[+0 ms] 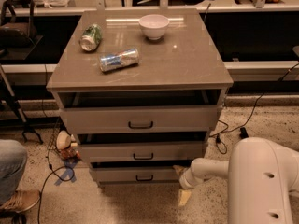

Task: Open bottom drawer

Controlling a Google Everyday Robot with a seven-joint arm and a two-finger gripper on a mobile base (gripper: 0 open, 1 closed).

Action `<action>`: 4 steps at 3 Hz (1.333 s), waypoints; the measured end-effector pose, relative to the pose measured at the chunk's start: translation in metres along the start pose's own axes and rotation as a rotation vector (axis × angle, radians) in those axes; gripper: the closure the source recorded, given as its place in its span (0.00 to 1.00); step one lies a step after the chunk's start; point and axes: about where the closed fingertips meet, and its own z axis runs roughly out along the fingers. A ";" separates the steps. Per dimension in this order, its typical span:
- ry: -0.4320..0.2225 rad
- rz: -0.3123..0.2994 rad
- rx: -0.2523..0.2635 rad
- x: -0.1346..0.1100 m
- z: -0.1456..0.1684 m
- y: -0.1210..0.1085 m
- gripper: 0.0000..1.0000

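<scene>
The bottom drawer (pixel 117 174) was seen lowest in the cabinet (pixel 191 64), pulled out just a bit, with its black handle (pixel 145 178) untouched. The gripper (pixel 181 185) was parked low by the drawer's right end, fingers spread apart, nothing gripped.

white bowl (pixel 154 26) toward the back of the cabinet top (pixel 187 64), green can (pixel 90 37) on its side, blue-silver can (pixel 119 59) lying nearby, somebody's shoe (pixel 18 200) bottom left

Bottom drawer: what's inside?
Only a dark slit shows above the bottom drawer front; the interior is covered by the middle drawer overhead. The end effector sits low by its right end.
</scene>
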 end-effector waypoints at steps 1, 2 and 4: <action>-0.015 0.008 0.020 0.004 0.017 -0.016 0.00; 0.001 0.014 0.028 0.009 0.035 -0.031 0.00; 0.024 0.022 -0.010 0.011 0.077 -0.047 0.25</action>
